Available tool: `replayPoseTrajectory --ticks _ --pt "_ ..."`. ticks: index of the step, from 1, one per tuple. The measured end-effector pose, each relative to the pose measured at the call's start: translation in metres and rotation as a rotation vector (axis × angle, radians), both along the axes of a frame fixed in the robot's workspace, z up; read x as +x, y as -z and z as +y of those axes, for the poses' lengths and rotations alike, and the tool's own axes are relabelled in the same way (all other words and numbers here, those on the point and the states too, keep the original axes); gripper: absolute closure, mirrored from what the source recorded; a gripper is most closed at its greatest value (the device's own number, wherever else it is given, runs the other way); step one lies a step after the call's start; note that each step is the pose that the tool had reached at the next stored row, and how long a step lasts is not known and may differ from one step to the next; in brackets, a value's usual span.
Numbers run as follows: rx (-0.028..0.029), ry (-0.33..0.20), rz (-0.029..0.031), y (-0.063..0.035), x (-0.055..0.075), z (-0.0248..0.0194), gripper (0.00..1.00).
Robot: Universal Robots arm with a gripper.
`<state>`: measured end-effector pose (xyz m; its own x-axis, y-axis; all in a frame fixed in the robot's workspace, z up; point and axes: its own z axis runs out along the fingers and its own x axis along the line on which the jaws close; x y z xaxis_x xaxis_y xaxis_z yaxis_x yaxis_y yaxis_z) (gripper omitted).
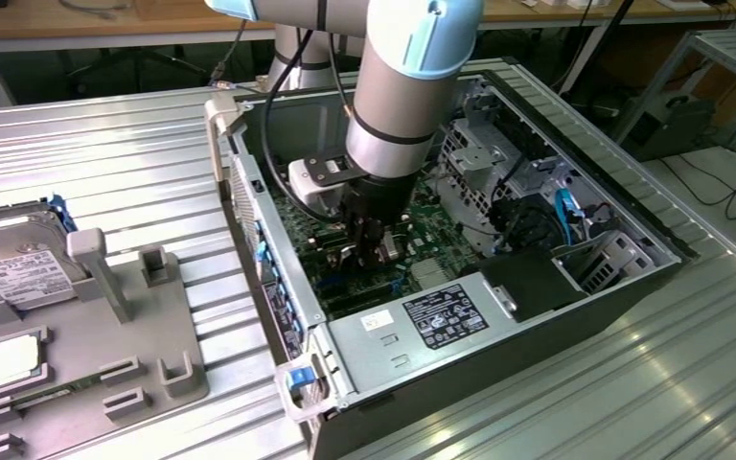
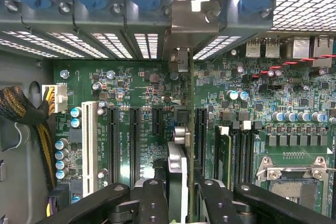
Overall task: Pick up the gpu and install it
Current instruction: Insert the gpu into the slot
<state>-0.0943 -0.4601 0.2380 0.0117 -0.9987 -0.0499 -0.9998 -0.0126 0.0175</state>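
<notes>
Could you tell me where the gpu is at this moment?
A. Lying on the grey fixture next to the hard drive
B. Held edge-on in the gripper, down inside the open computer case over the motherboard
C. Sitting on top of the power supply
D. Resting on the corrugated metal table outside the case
B: the gripper holds the gpu edge-on between its fingers just above the motherboard slots, inside the open computer case.

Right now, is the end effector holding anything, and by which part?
Yes: the end effector grips the gpu, seen edge-on, by its top edge, fingers on either face, over the motherboard slots.

Claw (image 2: 181,195) gripping edge-on gpu (image 2: 185,129)
</notes>
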Motion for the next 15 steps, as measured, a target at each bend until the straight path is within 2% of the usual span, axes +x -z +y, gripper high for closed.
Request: replayPoseTrajectory --ticks 2,4,14,15 --pt "-0.0011 0.0 0.0008 0.0022 -0.0001 -0.0001 0.72" --pt "0.0001 0.0 0.0003 0.0049 -0.0001 0.0001 0.72" --pt "0.0003 0.0 0.0001 0.0051 0.0 0.0001 0.72" --pt "0.0018 0.0 -0.001 0.0058 0.0 0.0003 0.72"
